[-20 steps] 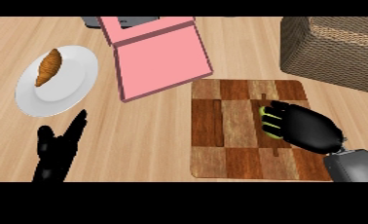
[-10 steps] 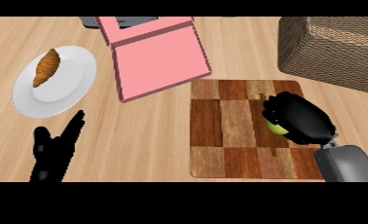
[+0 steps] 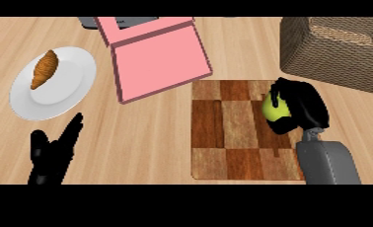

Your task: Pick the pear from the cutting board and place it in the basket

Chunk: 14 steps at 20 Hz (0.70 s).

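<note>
A yellow-green pear (image 3: 274, 112) shows over the right side of the checkered wooden cutting board (image 3: 226, 132). My right hand (image 3: 302, 105) is curled round the pear and hides most of it. The woven brown basket (image 3: 328, 51) stands at the upper right, beyond the board's far corner. My left hand (image 3: 53, 154) rests open at the lower left, fingers pointing up, away from the board.
A pink open box (image 3: 157, 56) lies to the upper left of the board. A white plate (image 3: 62, 90) with a croissant (image 3: 44, 68) sits at the left. A grey object (image 3: 124, 21) shows at the top edge behind the box.
My right hand has closed round the pear and turned, drawing slightly toward the board's far edge. The left hand has stayed in place.
</note>
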Each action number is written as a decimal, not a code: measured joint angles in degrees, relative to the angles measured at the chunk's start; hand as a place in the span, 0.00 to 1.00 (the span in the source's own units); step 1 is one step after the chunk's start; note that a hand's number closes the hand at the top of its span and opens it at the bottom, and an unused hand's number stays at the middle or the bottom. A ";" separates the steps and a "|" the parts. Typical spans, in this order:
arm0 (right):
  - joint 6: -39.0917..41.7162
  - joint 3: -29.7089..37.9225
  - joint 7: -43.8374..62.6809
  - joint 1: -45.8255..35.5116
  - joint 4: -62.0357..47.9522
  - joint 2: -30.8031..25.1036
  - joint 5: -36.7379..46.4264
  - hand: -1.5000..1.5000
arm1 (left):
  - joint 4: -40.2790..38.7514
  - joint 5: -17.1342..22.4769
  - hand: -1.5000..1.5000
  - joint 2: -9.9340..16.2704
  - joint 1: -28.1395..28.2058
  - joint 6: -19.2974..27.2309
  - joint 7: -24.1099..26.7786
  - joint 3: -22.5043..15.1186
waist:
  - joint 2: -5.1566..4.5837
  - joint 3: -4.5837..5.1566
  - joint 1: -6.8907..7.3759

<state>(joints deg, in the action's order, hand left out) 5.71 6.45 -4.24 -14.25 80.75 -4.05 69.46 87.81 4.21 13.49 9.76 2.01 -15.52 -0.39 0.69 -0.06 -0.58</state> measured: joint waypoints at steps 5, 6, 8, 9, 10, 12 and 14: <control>-4.77 2.11 14.75 -8.75 5.34 2.83 -14.19 1.00 | -0.56 -0.08 0.50 0.05 -0.67 -0.49 -0.60 -0.21 | 0.06 -0.39 0.99; -5.90 2.06 18.12 -10.50 6.75 3.09 -15.74 1.00 | -0.57 -0.17 0.50 -0.16 -0.78 -0.37 -0.82 -0.33 | 0.10 -0.41 1.01; -6.82 2.45 25.23 -14.60 9.71 3.45 -17.42 1.00 | -0.55 -0.41 0.50 0.02 -0.62 -0.43 -0.61 -0.22 | 0.15 -0.41 0.98; -6.88 2.82 28.68 -17.25 10.78 3.58 -17.42 1.00 | -0.81 -0.09 0.50 0.23 -1.01 -0.74 -1.08 0.04 | 0.11 -0.41 0.90; -6.49 3.35 31.96 -19.61 11.90 3.67 -16.85 1.00 | -0.96 -0.60 0.50 -0.16 -0.87 -0.43 -0.37 -0.23 | 0.12 -0.45 0.80; -5.08 4.51 37.93 -24.20 13.51 2.89 -15.49 1.00 | -0.95 -0.54 0.50 -0.11 -0.63 -0.76 0.24 -0.05 | 0.09 -0.48 0.74; -3.95 6.45 42.22 -28.74 13.72 1.21 -15.00 1.00 | -1.39 -0.89 0.50 -0.34 -0.80 -0.75 0.88 -0.09 | 0.01 -0.54 0.74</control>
<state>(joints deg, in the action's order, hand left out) 1.76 12.91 37.98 -42.98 94.47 -2.84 54.46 86.42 3.32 13.16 8.96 1.26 -14.64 -0.48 0.71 -0.60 0.16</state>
